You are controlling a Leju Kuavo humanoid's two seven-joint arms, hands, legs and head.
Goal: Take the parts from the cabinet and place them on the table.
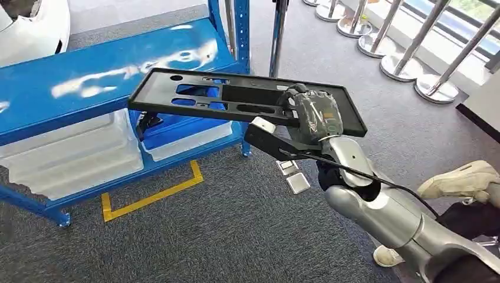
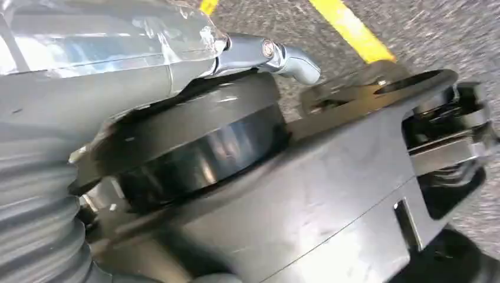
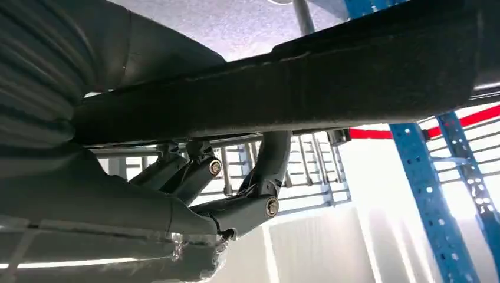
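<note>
- Black plastic part (image 1: pixel 236 100), a long flat panel with slotted cut-outs, is held in the air by the right hand (image 1: pixel 312 115), clear of the blue cabinet (image 1: pixel 76 82) and roughly level.
- Right hand is clamped on the panel's near end; in the right wrist view its fingers (image 3: pixel 242 206) curl over the top face of the part (image 3: pixel 295 88), with the thumb side underneath.
- Left hand (image 2: pixel 265 53) shows close up in the left wrist view against dark robot parts and carpet with yellow tape (image 2: pixel 354 32); I cannot tell whether it is apart or together.
- Grip sits far off the panel's middle, so I judge the free end will want to sag or swing; the carry should be slow, wrist kept level.
- Beyond the hand, the panel's far end hangs over the cabinet's shelf edge and blue upright (image 1: pixel 242 35); it should come clear of them before turning.
- A person's shoe (image 1: pixel 460 180) lies near the right arm; swing wide of it.
</note>
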